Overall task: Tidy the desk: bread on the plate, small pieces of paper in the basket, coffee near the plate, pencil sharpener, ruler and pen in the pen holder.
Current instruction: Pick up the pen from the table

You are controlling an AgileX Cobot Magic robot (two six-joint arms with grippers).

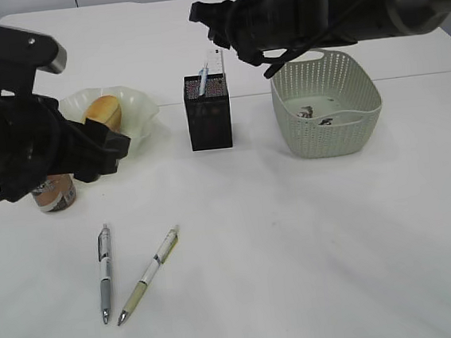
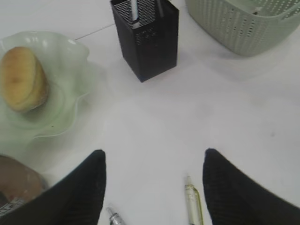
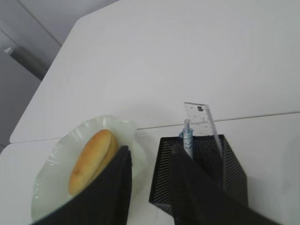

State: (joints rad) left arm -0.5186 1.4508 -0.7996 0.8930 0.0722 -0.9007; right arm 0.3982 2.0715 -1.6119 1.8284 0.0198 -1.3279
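Paper (image 1: 316,115), perhaps crumpled, shows in basket (image 1: 330,139) from exterior and left wrist views.

No text can be read. The ruler (image 3: 202,123) shows fine scale marks, too small to read. The coffee (image 1: 54,193) label is blurred.

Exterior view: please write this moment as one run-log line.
golden-brown bun: on green glass plate | clear ruler: in black mesh holder | two pens: on desk | left gripper: open above them
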